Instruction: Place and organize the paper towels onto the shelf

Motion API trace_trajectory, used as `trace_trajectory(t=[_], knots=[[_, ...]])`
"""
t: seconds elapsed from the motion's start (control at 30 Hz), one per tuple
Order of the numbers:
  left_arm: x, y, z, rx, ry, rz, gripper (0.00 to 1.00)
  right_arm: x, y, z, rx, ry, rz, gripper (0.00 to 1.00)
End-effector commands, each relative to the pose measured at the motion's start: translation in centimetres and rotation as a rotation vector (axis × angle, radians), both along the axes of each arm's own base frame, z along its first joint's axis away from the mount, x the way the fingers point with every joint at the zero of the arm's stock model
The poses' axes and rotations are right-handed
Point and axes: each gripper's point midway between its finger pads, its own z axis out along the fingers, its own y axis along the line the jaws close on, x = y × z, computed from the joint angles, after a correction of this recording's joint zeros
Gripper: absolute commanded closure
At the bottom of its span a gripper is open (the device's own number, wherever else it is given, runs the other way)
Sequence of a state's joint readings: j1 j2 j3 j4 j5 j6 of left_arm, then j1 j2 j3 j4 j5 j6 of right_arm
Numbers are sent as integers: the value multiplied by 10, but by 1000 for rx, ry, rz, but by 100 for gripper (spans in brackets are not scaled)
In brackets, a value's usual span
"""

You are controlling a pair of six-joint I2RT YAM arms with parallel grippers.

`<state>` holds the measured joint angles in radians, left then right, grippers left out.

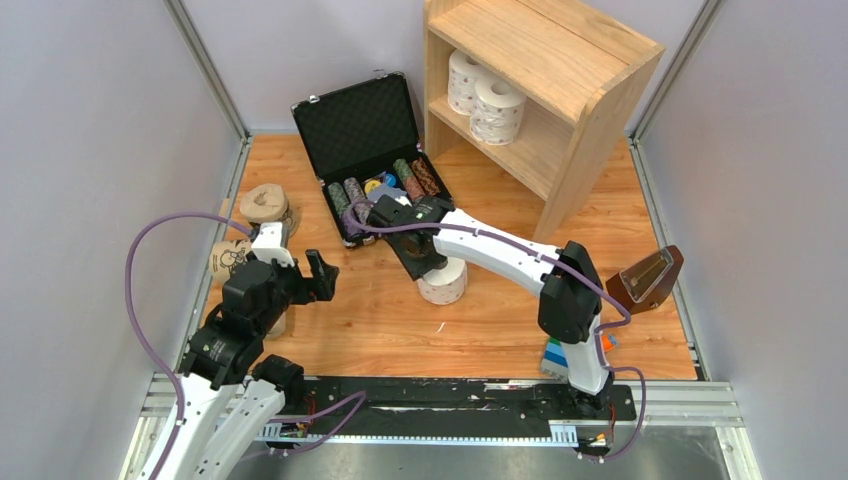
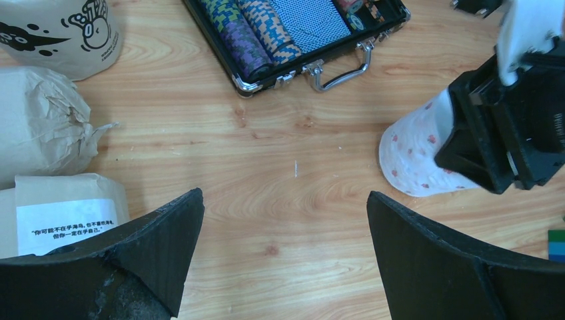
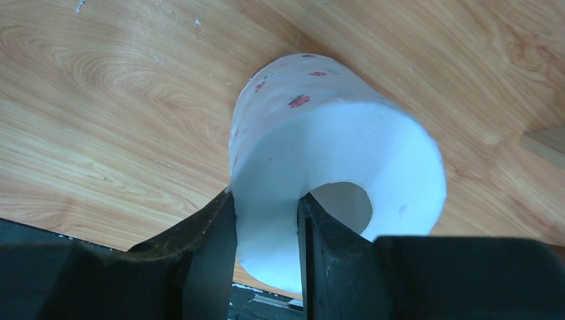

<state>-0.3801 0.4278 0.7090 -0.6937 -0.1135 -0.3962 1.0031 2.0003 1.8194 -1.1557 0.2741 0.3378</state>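
My right gripper (image 1: pixel 432 262) (image 3: pixel 266 200) is shut on the wall of a white pink-dotted paper towel roll (image 1: pixel 443 283) (image 3: pixel 320 127), one finger in its core and one outside, at mid-table; the roll also shows in the left wrist view (image 2: pixel 410 157). Two more white rolls (image 1: pixel 483 95) stand on the inner board of the light-wood shelf (image 1: pixel 590 95) at the back. Three tan rolls lie at the left: cartoon-printed (image 2: pixel 60 30), crumpled (image 2: pixel 36 123) and white-labelled (image 2: pixel 63 217). My left gripper (image 1: pixel 322 278) (image 2: pixel 283 200) is open and empty over bare wood beside them.
An open black case (image 1: pixel 360 120) with striped chip rows (image 2: pixel 250 30) lies at the back centre, just behind the right gripper. A brown wedge-shaped object (image 1: pixel 645 278) sits at the right edge. Coloured blocks (image 1: pixel 558 352) lie by the right arm's base. Grey walls close in both sides.
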Motion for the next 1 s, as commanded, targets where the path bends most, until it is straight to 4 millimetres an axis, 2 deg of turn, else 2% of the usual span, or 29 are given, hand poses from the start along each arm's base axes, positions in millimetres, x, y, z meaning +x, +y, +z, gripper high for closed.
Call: trace_trajectory(t=[0.0, 0.3, 0.53, 0.7, 0.97], knots=[[4, -2, 6, -9, -31, -5, 0, 11, -15, 85, 48, -159, -2, 80], [3, -3, 6, -12, -33, -10, 0, 50, -70, 186, -23, -466, -72, 79], [3, -3, 6, -12, -32, -11, 0, 84, -122, 239, -60, -628, -193, 79], [3, -3, 6, -11, -32, -8, 0, 102, -144, 267, -35, -718, -245, 79], [3, -2, 6, -10, -31, -3, 0, 128, -172, 290, -47, -803, -298, 78]])
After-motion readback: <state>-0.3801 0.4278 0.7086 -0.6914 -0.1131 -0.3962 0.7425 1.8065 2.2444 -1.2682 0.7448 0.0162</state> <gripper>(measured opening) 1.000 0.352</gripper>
